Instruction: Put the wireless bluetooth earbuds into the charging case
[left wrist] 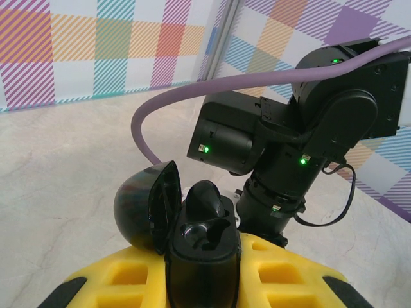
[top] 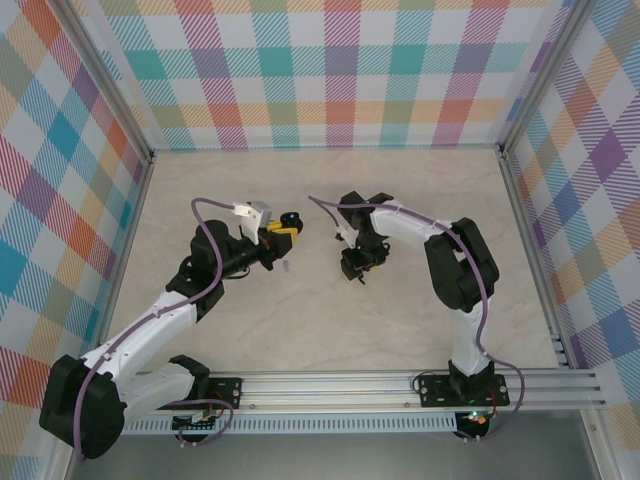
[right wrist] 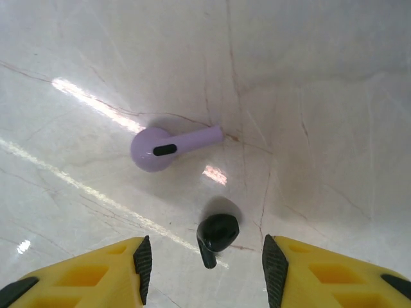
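My left gripper [left wrist: 202,279] is shut on the black charging case [left wrist: 204,247], its yellow fingers on either side. The case's lid [left wrist: 144,205] is swung open to the left. One black earbud [left wrist: 207,200] sits in the far slot, and the near slot [left wrist: 200,235] is empty. My right gripper [right wrist: 205,263] is open and points down at the table. A second black earbud [right wrist: 217,233] lies between its pads and touches neither. A pale lilac earbud [right wrist: 168,147] lies just beyond it. From above, the left gripper [top: 281,236] and the right gripper [top: 356,268] are close together at mid-table.
The right arm's black wrist [left wrist: 289,147] and purple cable [left wrist: 192,96] hang close behind the held case. The marble tabletop [top: 330,330] is ringed by plaid walls [top: 330,70]. A metal rail [top: 400,385] runs along the near edge.
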Robot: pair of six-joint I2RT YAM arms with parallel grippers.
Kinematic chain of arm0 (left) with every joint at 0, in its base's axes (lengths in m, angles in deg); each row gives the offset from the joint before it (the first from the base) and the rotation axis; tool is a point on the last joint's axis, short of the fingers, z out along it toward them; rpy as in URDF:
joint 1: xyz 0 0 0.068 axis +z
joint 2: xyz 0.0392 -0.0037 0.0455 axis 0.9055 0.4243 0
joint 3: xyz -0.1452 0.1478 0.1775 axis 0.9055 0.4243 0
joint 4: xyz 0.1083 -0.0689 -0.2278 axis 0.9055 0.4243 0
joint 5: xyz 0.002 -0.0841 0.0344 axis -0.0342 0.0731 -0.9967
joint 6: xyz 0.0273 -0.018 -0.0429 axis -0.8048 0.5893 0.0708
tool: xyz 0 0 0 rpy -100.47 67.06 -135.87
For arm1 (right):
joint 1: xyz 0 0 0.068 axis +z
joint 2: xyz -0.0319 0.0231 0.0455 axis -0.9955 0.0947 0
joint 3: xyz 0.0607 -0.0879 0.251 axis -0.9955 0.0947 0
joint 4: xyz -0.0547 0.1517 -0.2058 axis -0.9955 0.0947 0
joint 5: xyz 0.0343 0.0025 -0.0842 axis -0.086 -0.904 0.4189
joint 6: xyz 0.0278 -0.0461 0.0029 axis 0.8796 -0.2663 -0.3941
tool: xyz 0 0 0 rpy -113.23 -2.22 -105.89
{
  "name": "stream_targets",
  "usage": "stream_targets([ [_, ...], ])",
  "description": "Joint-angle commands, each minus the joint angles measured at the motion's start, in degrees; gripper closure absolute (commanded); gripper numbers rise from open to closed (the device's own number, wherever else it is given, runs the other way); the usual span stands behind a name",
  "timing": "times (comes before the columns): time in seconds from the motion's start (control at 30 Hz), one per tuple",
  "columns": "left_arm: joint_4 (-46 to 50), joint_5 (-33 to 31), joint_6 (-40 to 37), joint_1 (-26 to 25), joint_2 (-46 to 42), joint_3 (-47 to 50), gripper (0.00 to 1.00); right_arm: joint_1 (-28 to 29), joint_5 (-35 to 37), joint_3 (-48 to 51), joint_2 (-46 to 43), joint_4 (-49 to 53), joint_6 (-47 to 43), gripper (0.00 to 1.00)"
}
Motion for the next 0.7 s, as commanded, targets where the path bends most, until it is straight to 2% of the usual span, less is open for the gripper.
stream_targets([
  [0.0,-0.81,0.29,0.7,-0.36,-1.72,1.05,1.0,-0.07,-0.94,-2.57,1.97,2.78,-6.5,0.49],
  [0.33,-0.37,0.06,0.43,-0.32,-2.16,0.97,1.0,0.07,-1.68,-5.44,4.28,4.04,-8.93,0.56],
  [0.67,-0.28,0.05,0.4,-0.32,-1.83,0.7,1.0,0.25,0.29,-5.06,5.04,5.19,-8.77,0.59],
])
